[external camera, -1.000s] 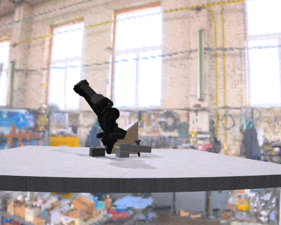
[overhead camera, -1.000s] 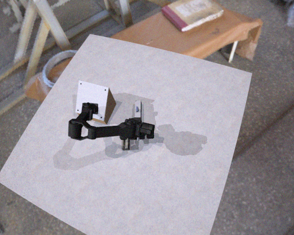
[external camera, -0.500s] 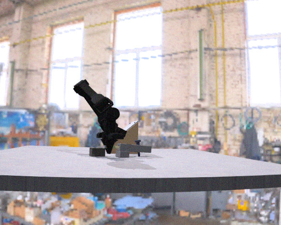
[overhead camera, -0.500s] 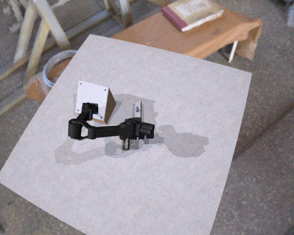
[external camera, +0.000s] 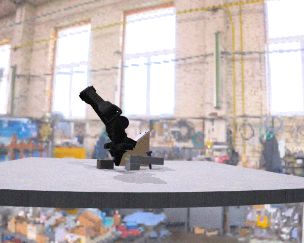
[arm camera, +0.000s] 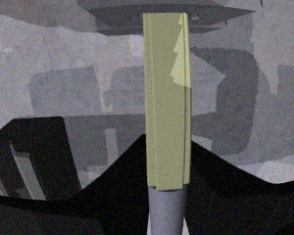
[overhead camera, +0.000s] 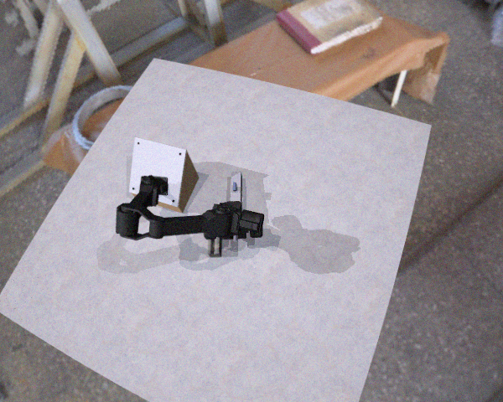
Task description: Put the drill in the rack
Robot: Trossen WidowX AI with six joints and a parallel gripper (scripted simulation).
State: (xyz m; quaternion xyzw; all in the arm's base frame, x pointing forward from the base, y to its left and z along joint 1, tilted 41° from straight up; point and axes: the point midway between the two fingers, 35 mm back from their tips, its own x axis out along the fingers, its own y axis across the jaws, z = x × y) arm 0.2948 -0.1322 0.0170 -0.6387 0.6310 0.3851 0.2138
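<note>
Now tool (arm camera: pixel 166 186) nearly closed, fingers gripping yellow-green drill (arm camera: pixel 166 101) shaft from both sides.

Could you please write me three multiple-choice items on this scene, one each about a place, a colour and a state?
1. Where does the book lie?
A. on the wooden bench
B. on the grey table top
C. on the floor

2. What colour is the long bar seen in the wrist view?
A. red
B. yellow-green
C. blue

3. How does the tool stand?
A. wide open
B. shut on nothing
C. shut on the bar

Answers:
1. A, since the top view shows the book on the bench beyond the table.
2. B, since the bar is pale yellow-green with a grey tip.
3. C, since both dark fingers press against the bar's sides.
</note>
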